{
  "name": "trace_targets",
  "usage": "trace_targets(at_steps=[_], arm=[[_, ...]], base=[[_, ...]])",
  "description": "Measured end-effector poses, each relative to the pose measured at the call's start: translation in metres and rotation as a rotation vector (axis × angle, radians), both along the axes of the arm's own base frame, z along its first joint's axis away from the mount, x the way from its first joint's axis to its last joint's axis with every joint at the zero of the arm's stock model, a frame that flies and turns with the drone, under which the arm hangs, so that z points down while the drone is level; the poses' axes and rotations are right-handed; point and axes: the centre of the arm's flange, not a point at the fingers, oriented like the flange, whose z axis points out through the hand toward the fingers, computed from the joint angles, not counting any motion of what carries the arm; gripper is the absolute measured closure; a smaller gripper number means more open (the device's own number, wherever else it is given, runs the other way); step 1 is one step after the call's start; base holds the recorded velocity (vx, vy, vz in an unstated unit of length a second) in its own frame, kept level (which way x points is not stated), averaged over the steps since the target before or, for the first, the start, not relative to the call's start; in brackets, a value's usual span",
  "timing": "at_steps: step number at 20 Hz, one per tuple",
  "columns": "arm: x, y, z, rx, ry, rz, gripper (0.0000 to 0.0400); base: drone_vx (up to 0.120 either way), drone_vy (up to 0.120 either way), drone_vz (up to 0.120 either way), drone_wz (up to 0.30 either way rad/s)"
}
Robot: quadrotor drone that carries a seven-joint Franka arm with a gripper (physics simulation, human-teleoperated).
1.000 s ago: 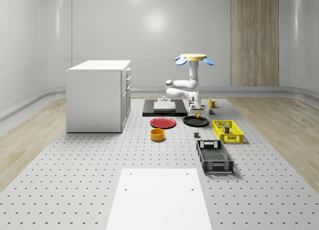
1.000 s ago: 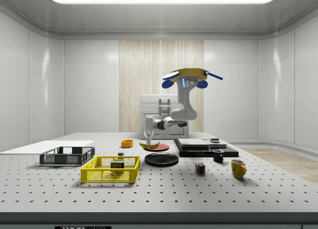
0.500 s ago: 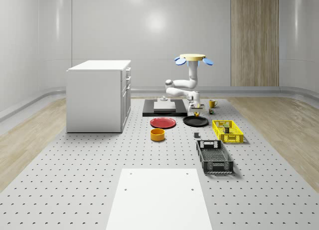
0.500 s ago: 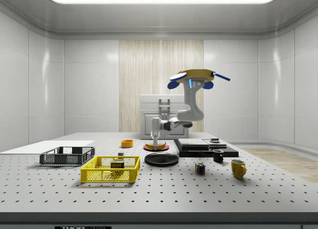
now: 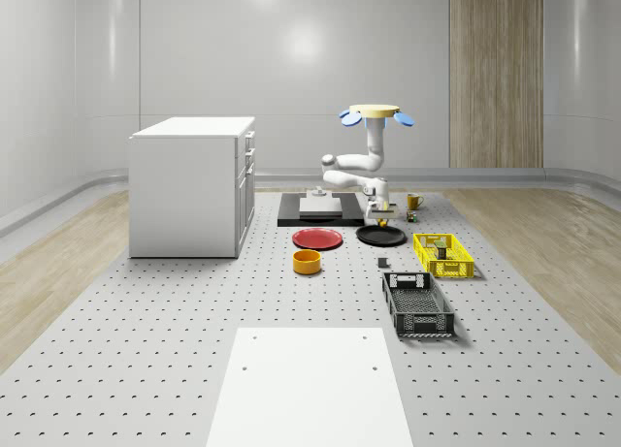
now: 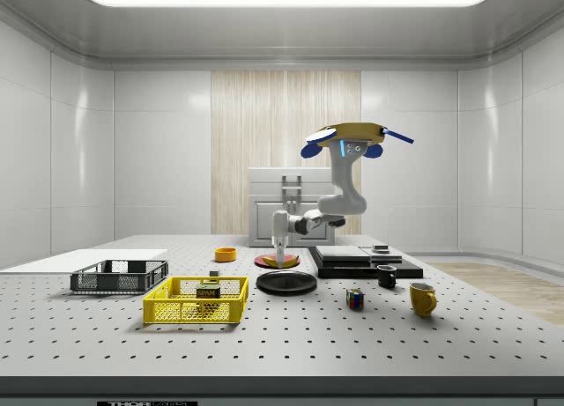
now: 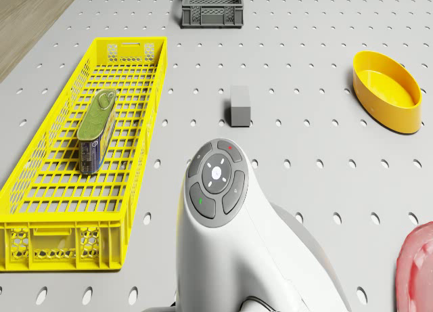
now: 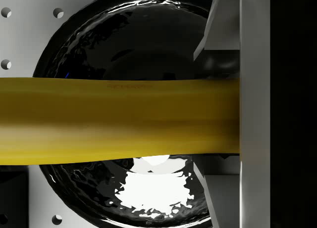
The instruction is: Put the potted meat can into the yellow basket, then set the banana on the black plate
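Note:
The drone (image 5: pixel 376 112) hovers behind the black plate (image 5: pixel 380 236), its arm reaching down over it. My gripper (image 8: pixel 218 121) is shut on the banana (image 8: pixel 119 121), which lies crosswise between the fingers (image 8: pixel 223 30). Directly below the banana is the glossy black plate (image 8: pixel 124 45). In the side view the banana (image 6: pixel 284 262) hangs a little above the plate (image 6: pixel 286 283). The potted meat can (image 7: pixel 95 129) stands upright inside the yellow basket (image 7: pixel 145 102), to the whole-scene view's right of the plate (image 5: pixel 443 255).
A red plate (image 5: pixel 317 239) and an orange bowl (image 5: pixel 307 262) sit left of the black plate. A dark crate (image 5: pixel 417 304) lies in front of the basket, with a small grey block (image 7: pixel 239 105) nearby. A white cabinet (image 5: pixel 194 185) stands left; mugs (image 6: pixel 422 298) and a cube (image 6: pixel 354 298) sit beyond.
The drone and arm have shifted toward the side view's right, carrying the banana from beside the black plate to over its middle. The gripper stays shut on the banana.

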Motion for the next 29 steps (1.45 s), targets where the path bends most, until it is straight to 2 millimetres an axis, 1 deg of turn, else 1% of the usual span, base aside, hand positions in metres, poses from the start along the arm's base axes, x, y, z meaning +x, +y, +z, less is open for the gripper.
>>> trace_targets(at_steps=[14, 15, 16, 18, 20, 22, 24, 29], arm=[[0.000, 0.000, 0.042, 0.000, 0.000, 0.000, 0.0211], [0.000, 0.000, 0.044, 0.000, 0.000, 0.000, 0.0196], [0.000, 0.000, 0.046, 0.001, 0.000, 0.002, 0.0152], [0.000, 0.000, 0.048, 0.002, -0.001, 0.005, 0.0092], [0.000, 0.000, 0.048, 0.003, -0.001, 0.007, 0.0056], [0.000, 0.000, 0.044, 0.004, -0.002, 0.008, 0.0034], [0.000, 0.000, 0.038, 0.005, -0.002, 0.009, 0.0021], [0.000, 0.000, 0.027, 0.005, -0.002, 0.010, 0.0006]], base=[[0.000, 0.000, 0.000, 0.000], [0.000, 0.000, 0.000, 0.000], [0.000, 0.000, 0.000, 0.000], [0.000, 0.000, 0.000, 0.000], [0.000, 0.000, 0.000, 0.000], [0.000, 0.000, 0.000, 0.000], [0.000, 0.000, 0.000, 0.000], [0.000, 0.000, 0.000, 0.000]])
